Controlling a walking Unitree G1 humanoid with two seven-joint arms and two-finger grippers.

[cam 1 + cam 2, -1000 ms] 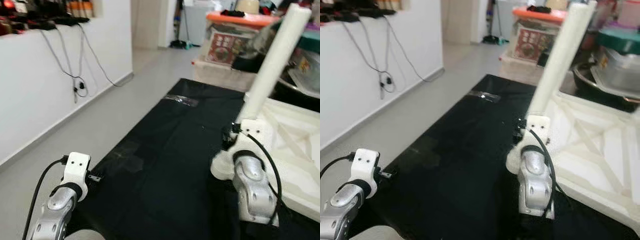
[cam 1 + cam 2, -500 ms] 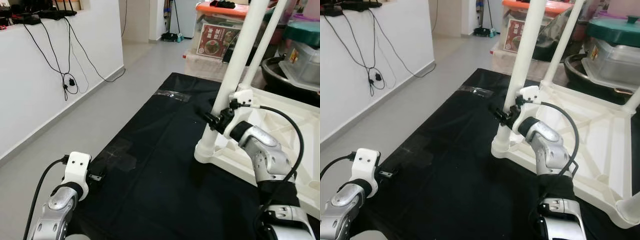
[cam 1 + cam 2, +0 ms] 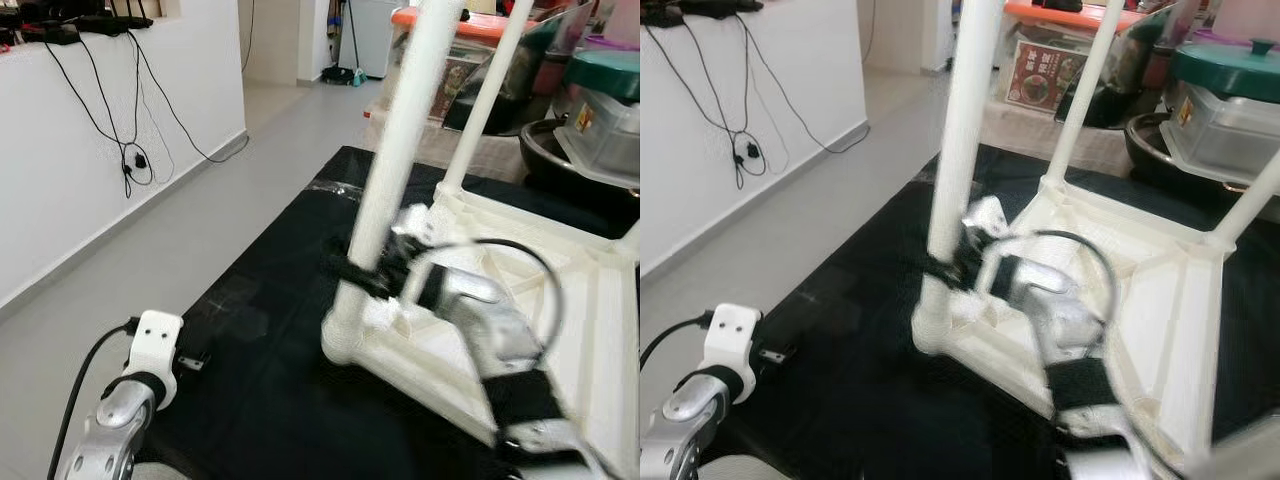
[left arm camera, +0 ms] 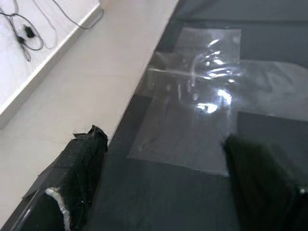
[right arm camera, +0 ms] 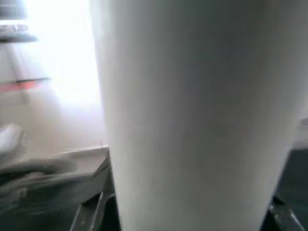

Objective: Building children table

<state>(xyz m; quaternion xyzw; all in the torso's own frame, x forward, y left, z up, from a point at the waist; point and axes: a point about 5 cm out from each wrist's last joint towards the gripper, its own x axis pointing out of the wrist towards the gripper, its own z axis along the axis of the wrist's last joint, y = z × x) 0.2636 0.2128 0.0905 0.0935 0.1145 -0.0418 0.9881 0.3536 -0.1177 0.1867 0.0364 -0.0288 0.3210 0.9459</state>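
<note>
The white table (image 3: 560, 300) lies upside down on the black mat (image 3: 270, 400), legs on. The right gripper (image 3: 365, 277) holds one leg (image 3: 400, 140). The left gripper (image 4: 163, 192) hangs open. Flipping upright looks left.

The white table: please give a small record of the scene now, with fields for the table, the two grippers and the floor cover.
table: white table upside down on the mat, legs pointing up
near leg: white leg, tilted
right gripper: right gripper at the lower part of that leg, fingers around it
left gripper: left gripper low over the mat edge, fingers apart, holding nothing
floor cover: black mat
</note>
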